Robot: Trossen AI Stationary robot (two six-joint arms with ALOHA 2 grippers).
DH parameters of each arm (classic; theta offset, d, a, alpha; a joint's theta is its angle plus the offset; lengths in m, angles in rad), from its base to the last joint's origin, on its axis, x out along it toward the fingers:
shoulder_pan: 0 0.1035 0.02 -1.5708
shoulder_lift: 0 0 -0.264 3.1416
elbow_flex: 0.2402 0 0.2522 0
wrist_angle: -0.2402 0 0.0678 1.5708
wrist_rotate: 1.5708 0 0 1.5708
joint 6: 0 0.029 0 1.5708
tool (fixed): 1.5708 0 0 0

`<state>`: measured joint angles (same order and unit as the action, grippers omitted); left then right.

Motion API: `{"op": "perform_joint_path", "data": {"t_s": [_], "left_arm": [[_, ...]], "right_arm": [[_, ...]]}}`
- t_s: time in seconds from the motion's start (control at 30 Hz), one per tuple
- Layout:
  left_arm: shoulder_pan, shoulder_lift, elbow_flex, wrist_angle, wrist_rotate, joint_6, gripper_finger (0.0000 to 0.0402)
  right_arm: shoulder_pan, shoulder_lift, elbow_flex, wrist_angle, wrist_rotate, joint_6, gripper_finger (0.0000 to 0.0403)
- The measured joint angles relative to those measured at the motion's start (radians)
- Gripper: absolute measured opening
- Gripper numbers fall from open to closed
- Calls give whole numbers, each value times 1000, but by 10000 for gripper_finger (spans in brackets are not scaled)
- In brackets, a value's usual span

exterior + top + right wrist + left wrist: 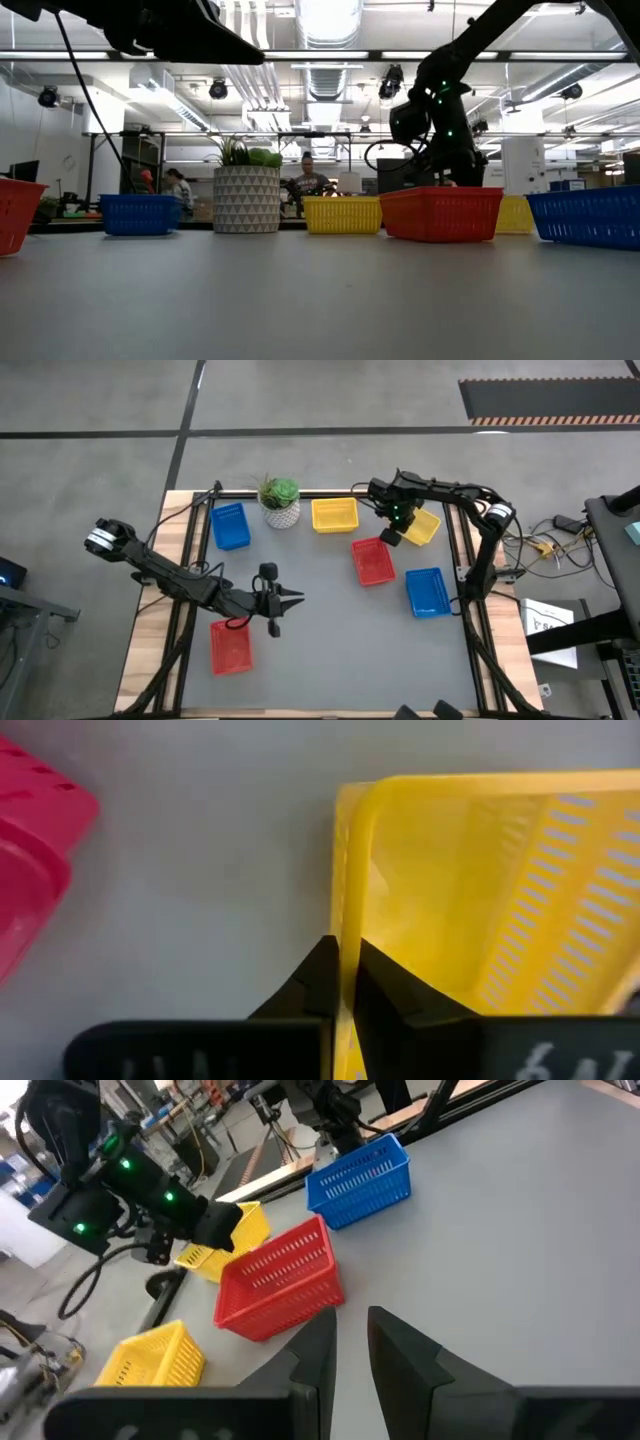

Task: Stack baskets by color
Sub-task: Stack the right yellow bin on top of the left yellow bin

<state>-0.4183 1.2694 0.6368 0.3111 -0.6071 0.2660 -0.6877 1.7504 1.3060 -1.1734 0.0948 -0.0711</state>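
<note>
Left pincer hovering mid-table beside red basket, fingers narrowly parted, holding nothing. Right pincer clamping rim of yellow basket at table's far right, beside second red basket.

A green plant in a white patterned pot is standing near the top centre of the grey table in the high view. In the low view, people are sitting behind it, left of centre, under ceiling lights glowing along the top.
</note>
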Motion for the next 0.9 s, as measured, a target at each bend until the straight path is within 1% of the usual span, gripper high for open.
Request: {"op": "perform_joint_path", "data": {"t_s": [0.07,0.2,0.33,0.43,0.53,0.6,0.7,0.77,0.9], "left_arm": [[0,0,1,22,0,27,45],[0,-9,2,116,0,102,45],[0,-31,9,213,0,190,45],[0,-54,21,285,2,275,45],[0,-82,29,372,-4,347,45],[0,-106,29,422,-46,378,45],[0,-149,28,446,-113,388,45],[0,-172,20,447,-130,374,45],[-9,-196,-2,440,-132,369,45]], "right_arm": [[2,-18,6,-24,44,-1,11],[12,-67,43,-130,171,-5,9],[31,-127,103,-238,236,-13,9],[54,-175,155,-290,247,-45,9],[86,-206,211,-294,247,-61,9],[113,-212,251,-311,245,-62,9],[164,-199,315,-354,245,-61,9],[198,-178,352,-376,245,-78,9],[264,-120,418,-383,242,-153,9]]}}
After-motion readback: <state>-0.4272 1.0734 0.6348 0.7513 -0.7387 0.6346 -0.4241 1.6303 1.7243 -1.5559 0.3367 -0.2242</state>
